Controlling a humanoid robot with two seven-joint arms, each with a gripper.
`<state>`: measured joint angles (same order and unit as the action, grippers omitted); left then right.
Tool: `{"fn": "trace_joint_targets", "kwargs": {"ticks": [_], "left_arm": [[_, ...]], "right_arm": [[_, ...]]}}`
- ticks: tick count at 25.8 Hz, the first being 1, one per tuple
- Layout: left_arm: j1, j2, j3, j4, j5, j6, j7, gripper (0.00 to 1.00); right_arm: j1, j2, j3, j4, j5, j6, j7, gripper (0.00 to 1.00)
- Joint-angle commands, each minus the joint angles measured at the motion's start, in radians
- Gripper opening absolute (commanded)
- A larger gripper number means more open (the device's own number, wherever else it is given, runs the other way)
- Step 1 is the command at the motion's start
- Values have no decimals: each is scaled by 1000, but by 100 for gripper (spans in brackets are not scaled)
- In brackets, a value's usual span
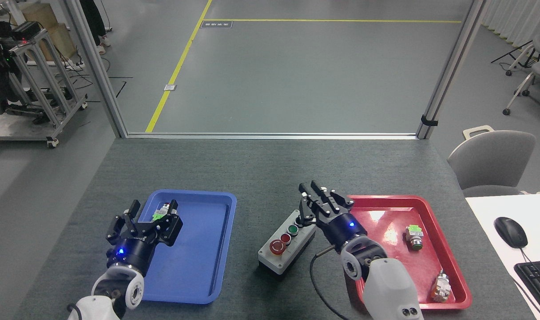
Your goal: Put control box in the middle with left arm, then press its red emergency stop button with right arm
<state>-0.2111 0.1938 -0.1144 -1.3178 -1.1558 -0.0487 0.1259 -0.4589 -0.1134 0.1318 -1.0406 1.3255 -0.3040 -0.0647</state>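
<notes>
The control box (273,260) lies slantwise on the dark felt middle (270,178) between the two trays. Its red emergency stop button (277,247) is at the near end, uncovered. A small red button and a green button follow in the row. My right gripper (315,190) hovers over the box's far end, fingers together and holding nothing, hiding the knob there. My left gripper (153,208) stands open over the far left corner of the blue tray (208,249), holding nothing.
A small silver switch with a green tag (163,210) lies in the blue tray just beyond my left fingers. The red tray (385,262) on the right holds two loose switches (414,235). A white desk with a mouse (510,231) and keyboard adjoins at right.
</notes>
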Motion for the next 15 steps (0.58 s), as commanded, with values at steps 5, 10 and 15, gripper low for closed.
{"fn": "trace_joint_targets", "kwargs": {"ticks": [5, 10, 15], "left_arm": [[102, -62, 2, -41, -5, 6, -5, 99], [102, -66, 7, -41, 1, 7, 0, 99], [102, -66, 7, -40, 1, 7, 3, 99]], "right_arm": [[22, -80, -247, -16, 18, 28, -7, 100], [194, -89, -259, -148, 23, 108, -6, 100], [433, 0, -259, -391, 135, 203, -6, 100]]}}
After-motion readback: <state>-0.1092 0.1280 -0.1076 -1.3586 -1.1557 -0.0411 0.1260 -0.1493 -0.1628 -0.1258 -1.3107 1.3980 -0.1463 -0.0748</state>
